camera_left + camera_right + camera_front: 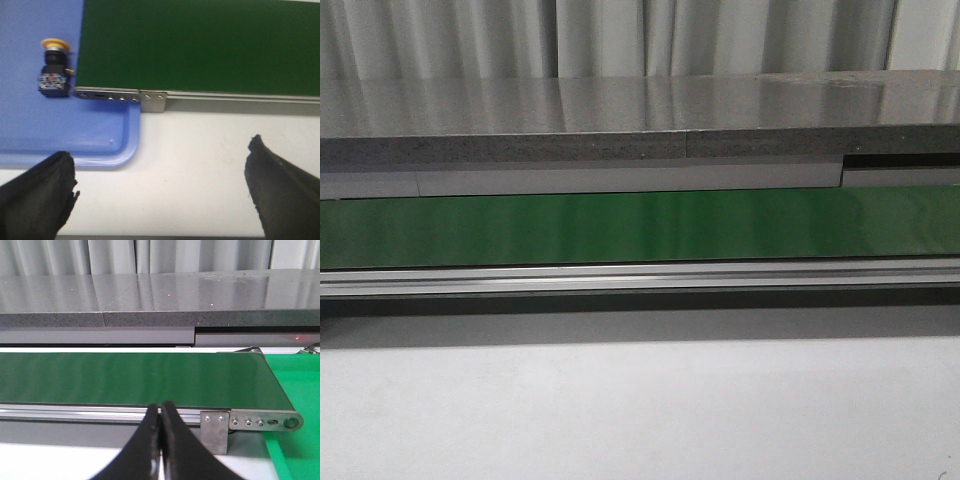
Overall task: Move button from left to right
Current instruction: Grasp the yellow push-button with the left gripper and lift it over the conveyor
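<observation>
The button (54,70), with a round yellow-orange head on a black boxy body with small coloured marks, lies on a blue tray (100,135) beside the end of the green conveyor belt (200,45), in the left wrist view only. My left gripper (161,162) is open and empty over the white table, apart from the button. My right gripper (160,407) is shut with nothing between its fingers, in front of the belt's metal rail (100,412). No gripper shows in the front view.
The green belt (640,225) runs across the front view with a metal rail (640,277) before it and a grey counter (620,120) behind. A green mat (295,385) lies at the belt's right end. A metal bracket (215,427) hangs from the rail.
</observation>
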Available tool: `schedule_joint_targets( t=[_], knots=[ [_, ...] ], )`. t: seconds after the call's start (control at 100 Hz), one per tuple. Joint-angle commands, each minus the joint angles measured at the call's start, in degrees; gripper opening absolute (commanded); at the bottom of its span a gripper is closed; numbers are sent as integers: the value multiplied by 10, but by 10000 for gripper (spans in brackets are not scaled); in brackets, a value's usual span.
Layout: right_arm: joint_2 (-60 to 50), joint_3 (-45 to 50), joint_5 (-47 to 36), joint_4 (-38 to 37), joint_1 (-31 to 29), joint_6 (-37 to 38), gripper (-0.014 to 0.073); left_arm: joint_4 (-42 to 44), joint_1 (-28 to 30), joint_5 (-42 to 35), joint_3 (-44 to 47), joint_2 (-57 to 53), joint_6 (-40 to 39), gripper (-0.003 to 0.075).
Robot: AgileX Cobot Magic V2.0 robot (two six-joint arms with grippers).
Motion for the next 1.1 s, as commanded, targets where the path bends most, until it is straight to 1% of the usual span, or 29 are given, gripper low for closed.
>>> schedule_joint_targets(
  t=[0.0,0.08,0.2,0.34,0.43,0.51,0.61,0.83,0.97,1.09],
  knots=[
    [-10,-10,-47,-4,-1,0,-66,15,27,-54,-21,14,-15,652],
    [-10,-10,-47,-4,-1,0,-66,15,65,-62,-29,44,-15,652],
    [-10,-10,-47,-4,-1,0,-66,15,128,-100,-46,102,-14,651],
    [-10,-10,-47,-4,-1,0,-66,5,179,-137,-73,183,-14,651],
    [-10,-10,-47,-4,-1,0,-66,2,199,-163,-94,235,-14,651],
    [-10,-10,-47,-4,-1,0,-66,-1,207,-179,-121,287,-14,651],
    [-10,-10,-47,-4,-1,0,-66,-1,210,-180,-158,346,-14,651],
    [-10,-10,-47,-4,-1,0,-66,-12,210,-141,-248,470,16,651],
    [-10,-10,-47,-4,-1,0,-66,-12,210,-124,-287,521,18,651],
    [-10,-10,-47,-4,-1,0,-66,-12,210,-124,-304,547,24,651]
  ],
)
